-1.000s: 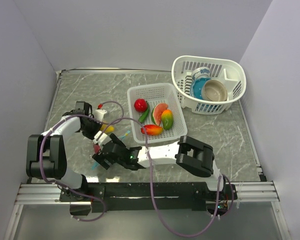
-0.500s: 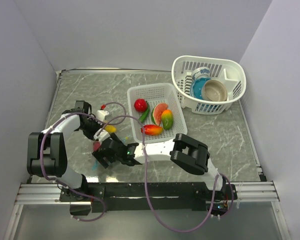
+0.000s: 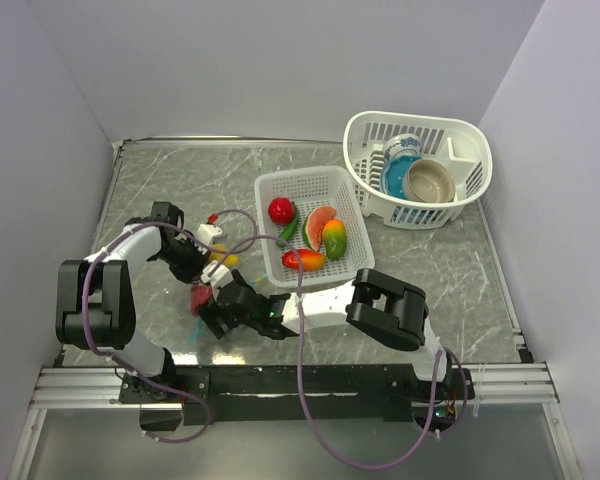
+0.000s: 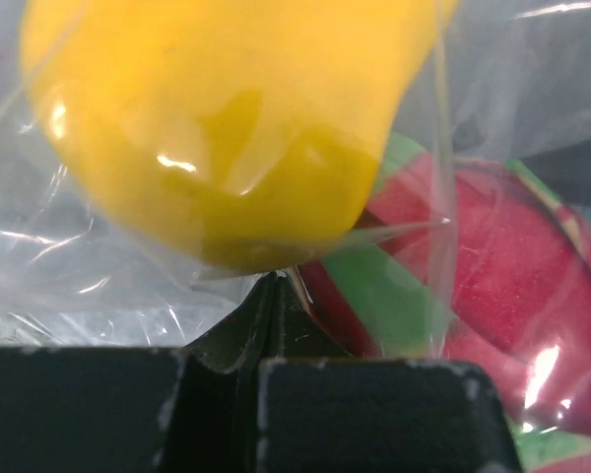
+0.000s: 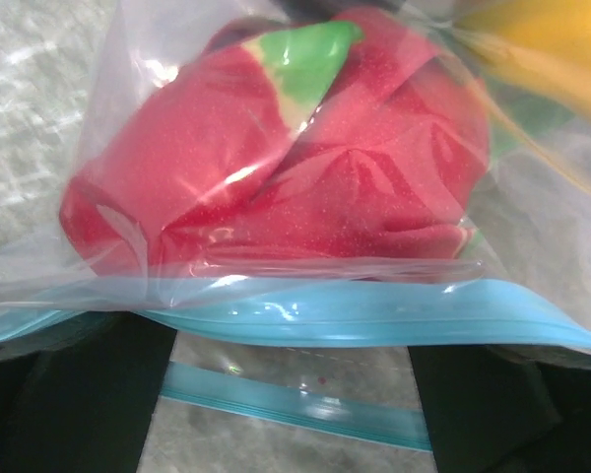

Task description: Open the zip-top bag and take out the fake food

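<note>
Over marble tabletop [image 3: 180,180], left fingers [image 4: 374,414] pinch zip-top bag [image 5: 325,310].

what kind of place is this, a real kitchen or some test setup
Most likely a robot test cell, not a kitchen: plain panels box in a small marble-look table, two arms are bolted to a rail at its edge, and the white basket holds toy fruit.
</note>
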Robot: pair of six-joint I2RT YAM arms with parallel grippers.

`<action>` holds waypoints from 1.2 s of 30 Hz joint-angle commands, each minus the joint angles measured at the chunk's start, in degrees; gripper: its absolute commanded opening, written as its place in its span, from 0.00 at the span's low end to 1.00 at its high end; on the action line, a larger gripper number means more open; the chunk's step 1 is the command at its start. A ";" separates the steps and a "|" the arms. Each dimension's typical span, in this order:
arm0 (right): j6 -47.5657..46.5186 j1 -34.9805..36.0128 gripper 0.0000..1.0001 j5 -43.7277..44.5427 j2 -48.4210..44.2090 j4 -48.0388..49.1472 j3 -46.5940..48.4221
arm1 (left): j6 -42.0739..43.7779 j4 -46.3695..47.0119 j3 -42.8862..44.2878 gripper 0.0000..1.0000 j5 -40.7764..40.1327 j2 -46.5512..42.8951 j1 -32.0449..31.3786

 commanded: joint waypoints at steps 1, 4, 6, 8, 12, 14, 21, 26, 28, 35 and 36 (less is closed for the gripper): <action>-1.93 -1.32 0.59 3.75 -4.38 13.45 5.28 | 1.35 -14.93 0.33 0.01 12.48 1.78 -2.68; -0.78 -1.32 0.06 3.05 -3.85 11.06 4.96 | 0.38 -13.96 0.60 0.01 11.07 2.57 -2.68; -0.25 -1.40 0.00 3.05 -4.82 13.08 3.20 | -0.07 -13.26 0.60 0.01 9.93 2.40 -2.68; -0.07 -1.40 0.00 3.48 -5.96 14.13 1.09 | -0.51 -12.38 0.34 0.01 8.52 2.48 -2.68; -0.51 -1.32 0.00 3.75 -9.56 15.72 -2.51 | -2.35 -9.92 0.25 0.01 6.16 2.40 -2.59; -0.69 -1.32 0.00 3.23 -13.32 16.68 -5.68 | -5.24 -5.46 -0.10 0.01 1.61 2.14 -2.50; 0.89 -0.79 0.00 2.08 -24.50 16.25 -14.73 | -12.90 3.00 1.91 0.01 -7.39 5.73 -0.30; 1.69 -0.61 0.00 2.69 -27.58 14.94 -18.69 | -13.34 2.39 3.94 0.01 -6.42 6.61 -0.04; 1.07 -0.61 0.00 3.48 -26.80 13.44 -17.82 | -13.34 2.22 4.11 0.01 -6.51 6.35 -0.04; -3.14 -0.61 0.07 -3.97 -20.47 8.52 -13.16 | -12.90 1.86 3.32 0.01 -6.43 5.82 -0.04; -3.67 -0.53 0.13 -5.03 -19.77 8.16 -12.55 | -13.25 1.86 3.67 0.01 -6.16 5.82 -0.04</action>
